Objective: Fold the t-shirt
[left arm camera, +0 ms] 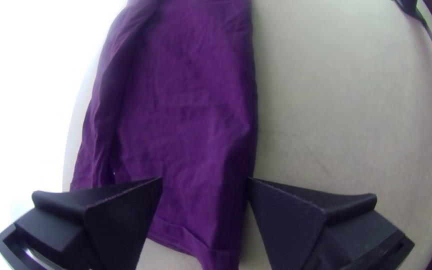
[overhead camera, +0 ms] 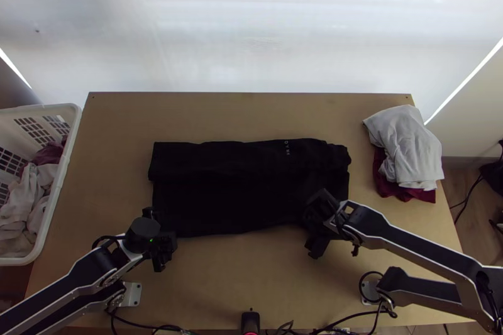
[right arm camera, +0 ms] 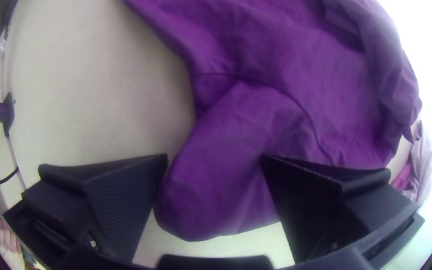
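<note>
Nearest to the camera, wide flat black fingers (left arm camera: 118, 215) of the left gripper (left arm camera: 205, 180), open above the left end of the black cotton t-shirt (overhead camera: 251, 203); at its right end, the right gripper (right arm camera: 214, 157), also with fingers apart, around loose cloth, probably of a sleeve. Shirt lying lengthwise in the middle of the light wooden table (overhead camera: 251, 272), far part apparently already folded inward. Both grippers at the near side, probably for taking both ends together and bringing this edge over the middle without twisting. Grey and dark red folded pile (overhead camera: 405, 146) at the far right, perhaps put aside as finished work. Near corners partly covered by the grippers in the top view; layers hard to separate in such dark cloth; contact between fingertips and cloth impossible to confirm.
</note>
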